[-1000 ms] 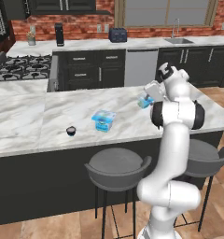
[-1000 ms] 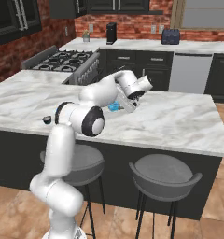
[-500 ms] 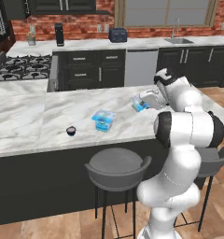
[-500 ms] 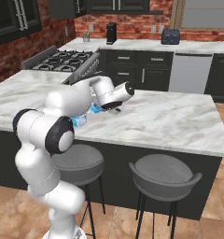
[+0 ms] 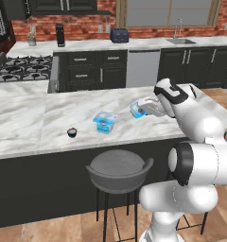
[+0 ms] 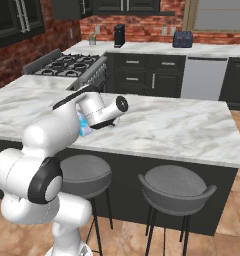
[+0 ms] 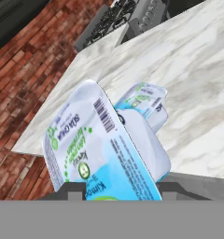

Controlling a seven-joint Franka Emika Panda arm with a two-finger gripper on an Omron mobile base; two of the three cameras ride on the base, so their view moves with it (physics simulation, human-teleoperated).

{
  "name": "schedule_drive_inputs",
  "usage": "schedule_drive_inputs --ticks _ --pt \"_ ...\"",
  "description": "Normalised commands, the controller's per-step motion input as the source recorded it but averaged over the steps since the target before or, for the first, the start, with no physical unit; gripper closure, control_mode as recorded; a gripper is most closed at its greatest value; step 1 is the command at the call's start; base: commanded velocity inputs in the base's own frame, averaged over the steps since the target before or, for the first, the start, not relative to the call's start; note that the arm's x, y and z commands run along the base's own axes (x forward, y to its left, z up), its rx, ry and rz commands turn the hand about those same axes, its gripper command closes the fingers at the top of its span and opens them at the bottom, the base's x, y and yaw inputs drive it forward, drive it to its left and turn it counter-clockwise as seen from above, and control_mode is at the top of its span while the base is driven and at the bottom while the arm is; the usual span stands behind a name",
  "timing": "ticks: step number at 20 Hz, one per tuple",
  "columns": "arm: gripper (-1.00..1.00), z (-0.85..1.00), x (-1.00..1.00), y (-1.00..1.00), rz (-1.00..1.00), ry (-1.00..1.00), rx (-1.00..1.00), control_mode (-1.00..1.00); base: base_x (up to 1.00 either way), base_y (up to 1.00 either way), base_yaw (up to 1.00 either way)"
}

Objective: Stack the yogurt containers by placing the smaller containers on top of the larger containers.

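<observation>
From the right side, the arm's white body covers most of the blue cup [image 6: 84, 125], just a sliver peeking out near the counter's [image 6: 182, 130] front edge. Up close in the hand view, the tilted tub [image 7: 104, 149] runs off at the bottom, between both finger tips. The little dark cup [image 5: 72, 133] is too small to make out its top. The second container [image 7: 146, 105] sits half hidden behind the tub.

The pale label of the wide yogurt tub [image 7: 104, 154] carries a barcode, a green round emblem and blue lettering, but the words are too distorted to read with confidence. No other legible text.
</observation>
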Motion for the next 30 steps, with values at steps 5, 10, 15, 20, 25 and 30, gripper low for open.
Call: schedule_drive_inputs --ticks 5,10,15,20,25,30 --pt "1.00 0.34 -0.05 0.17 0.00 0.23 0.08 -1.00 0.00 0.00 0.00" --pt "1.00 0.15 -0.03 0.06 0.00 0.20 0.10 -1.00 0.00 0.00 0.00" --pt "1.00 -0.02 0.00 0.02 0.00 0.13 0.06 -1.00 0.00 0.00 0.00" --pt "1.00 0.00 0.00 0.18 0.00 0.12 0.02 -1.00 0.00 0.00 0.00" --pt "1.00 -0.01 0.06 0.24 0.00 0.11 0.00 -1.00 0.00 0.00 0.00" --pt "1.00 -0.19 0.28 0.01 0.00 0.12 0.06 -1.00 0.00 0.00 0.00"
